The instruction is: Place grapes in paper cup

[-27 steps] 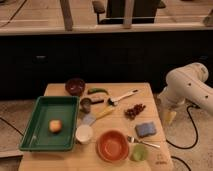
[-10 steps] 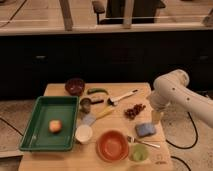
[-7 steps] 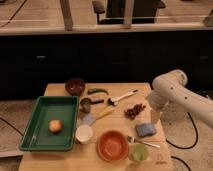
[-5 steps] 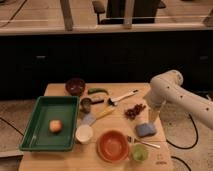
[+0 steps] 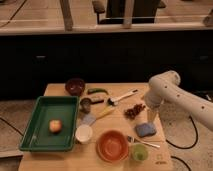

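The grapes [image 5: 134, 110] lie in a cluster stretched slantwise, its far end toward the gripper [image 5: 151, 116]. That hangs just beside them, over the sponge [image 5: 145, 130]; its grip I cannot tell. The paper cup [image 5: 84, 133] stands well to the left.

The grapes [image 5: 134, 110] were dark reddish-brown and the paper cup [image 5: 84, 133] plain white. The pale hand [image 5: 150, 118], on an off-white arm [image 5: 172, 90], hung just right of the grapes and above a blue sponge [image 5: 145, 130]. The tray [image 5: 37, 107] was deep green and held an orange-yellow fruit [image 5: 55, 126]. One bowl [image 5: 112, 145] was orange, the other bowl [image 5: 75, 86] dark maroon. The pepper [image 5: 97, 91] was green, the metal cup [image 5: 86, 104] grey, the small tumbler [image 5: 139, 152] light green, and the table [image 5: 57, 90] light tan wood.
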